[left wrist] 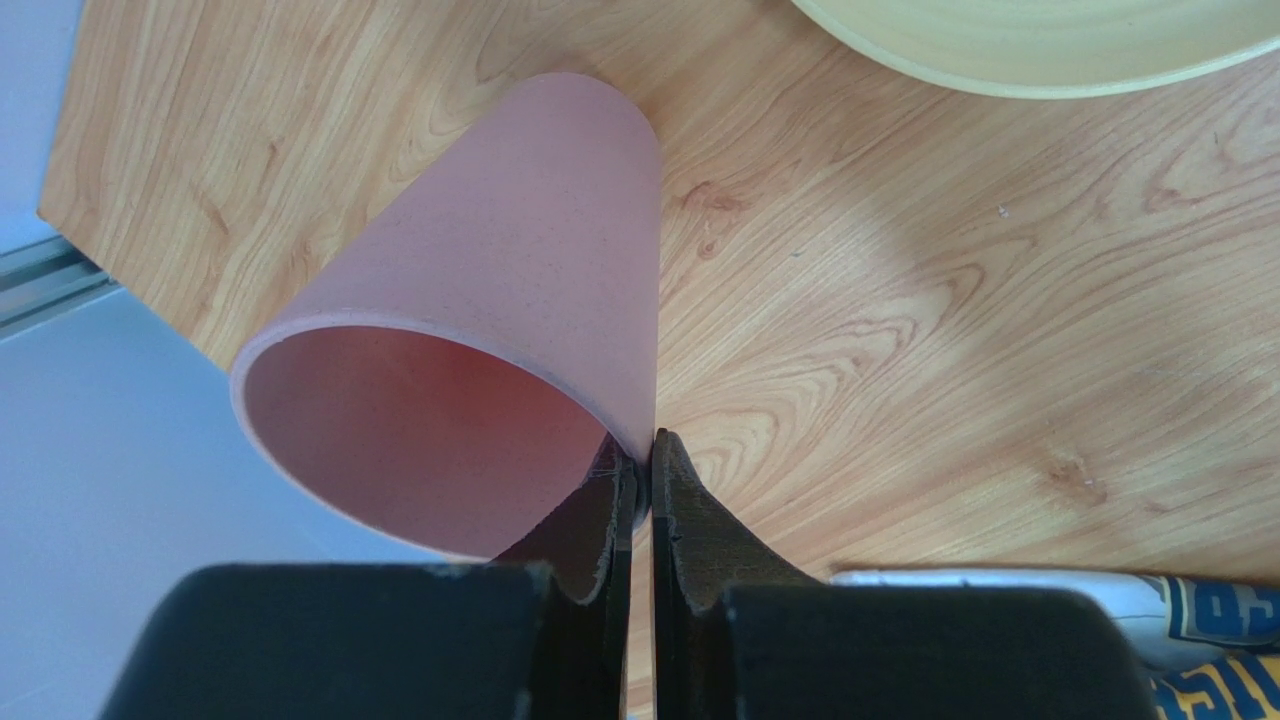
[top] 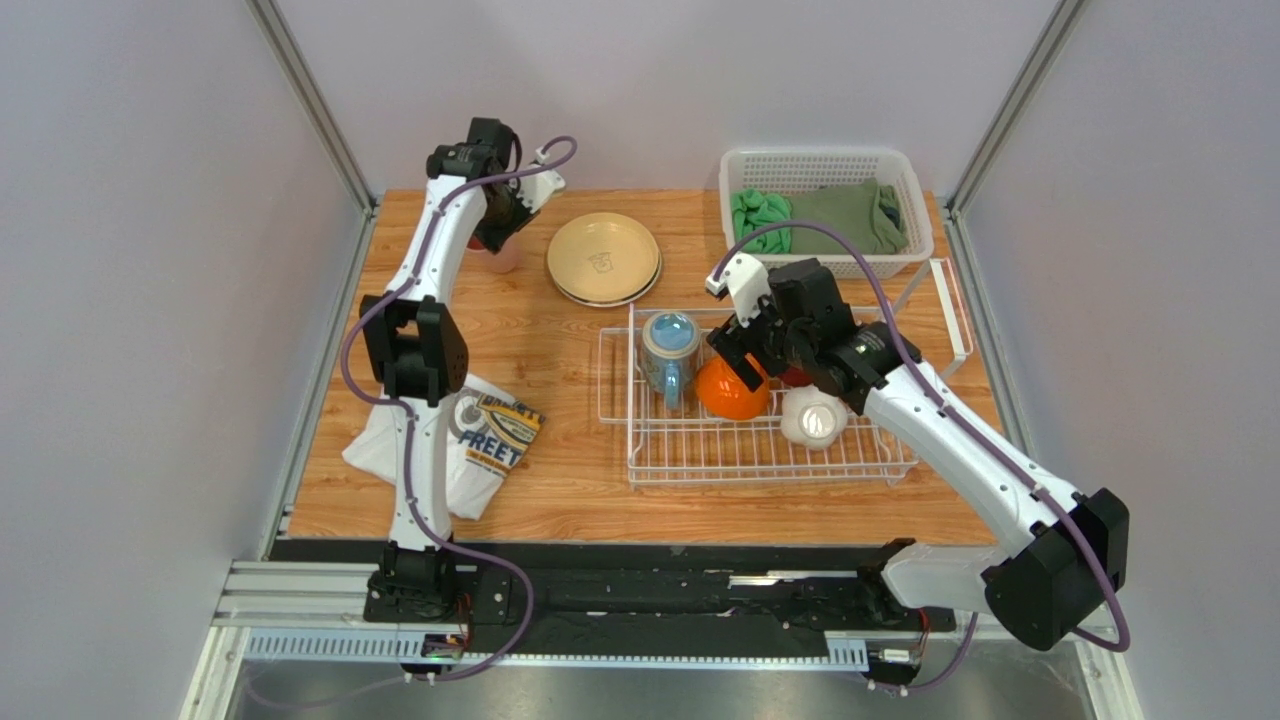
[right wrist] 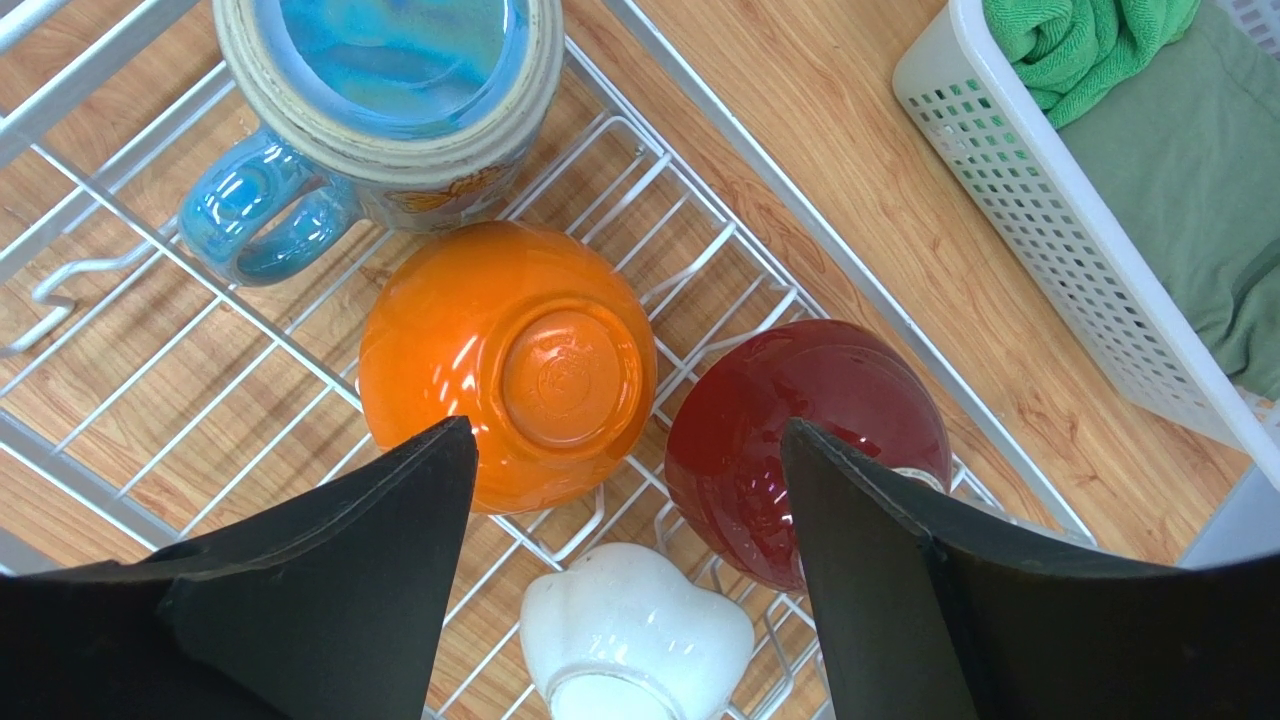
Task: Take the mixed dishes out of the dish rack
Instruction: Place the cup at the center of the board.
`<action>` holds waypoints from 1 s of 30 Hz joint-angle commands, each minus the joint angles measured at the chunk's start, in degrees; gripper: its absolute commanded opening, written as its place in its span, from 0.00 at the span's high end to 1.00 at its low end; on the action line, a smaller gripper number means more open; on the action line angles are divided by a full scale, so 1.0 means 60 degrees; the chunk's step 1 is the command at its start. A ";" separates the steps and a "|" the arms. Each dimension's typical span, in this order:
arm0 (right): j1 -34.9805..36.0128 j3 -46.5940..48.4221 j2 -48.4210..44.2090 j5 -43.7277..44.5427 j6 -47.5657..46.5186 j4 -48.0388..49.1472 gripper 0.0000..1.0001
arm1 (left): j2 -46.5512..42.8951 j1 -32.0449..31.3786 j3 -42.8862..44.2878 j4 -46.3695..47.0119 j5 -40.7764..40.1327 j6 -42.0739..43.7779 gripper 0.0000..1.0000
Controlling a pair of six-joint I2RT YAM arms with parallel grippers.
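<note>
Pink tapered cup (left wrist: 481,300) stood upper-left on the wooden table (top: 579,483), rim pinched by my left fingers (left wrist: 688,528), with the tan round plates (top: 604,258) unloaded nearby. Light-blue mug (right wrist: 394,83), orange bowl (right wrist: 511,360), dark red bowl (right wrist: 804,420) and small white bowl (right wrist: 634,638) waited in the white wire rack (top: 769,468) under my wide-spread right fingers (right wrist: 346,578).

Rack (top: 706,450) holds mug (top: 669,353), three bowls (top: 732,390); plates (top: 603,258), pink cup (left wrist: 466,330) are outside.

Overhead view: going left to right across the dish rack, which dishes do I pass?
light-blue mug → orange bowl → small white bowl. The dark red bowl is left out: the right arm covers most of it in that view.
</note>
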 commanded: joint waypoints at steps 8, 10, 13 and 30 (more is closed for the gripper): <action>0.0042 -0.0061 -0.0038 0.0158 -0.0211 0.0292 0.20 | 0.0073 -0.0207 0.0082 -0.0023 -0.0200 0.0387 1.00; 0.0042 -0.0062 -0.0052 0.0187 -0.0211 0.0278 0.21 | 0.0073 -0.0236 0.0052 -0.0023 -0.0200 0.0402 0.99; 0.0042 -0.0076 -0.0038 0.0187 -0.0211 0.0263 0.21 | 0.0073 -0.0251 0.0009 -0.0066 -0.0186 0.0416 0.92; 0.0042 -0.0105 -0.0067 0.0201 -0.0211 0.0248 0.21 | 0.0044 -0.0295 -0.0123 -0.0111 -0.0229 0.0489 0.76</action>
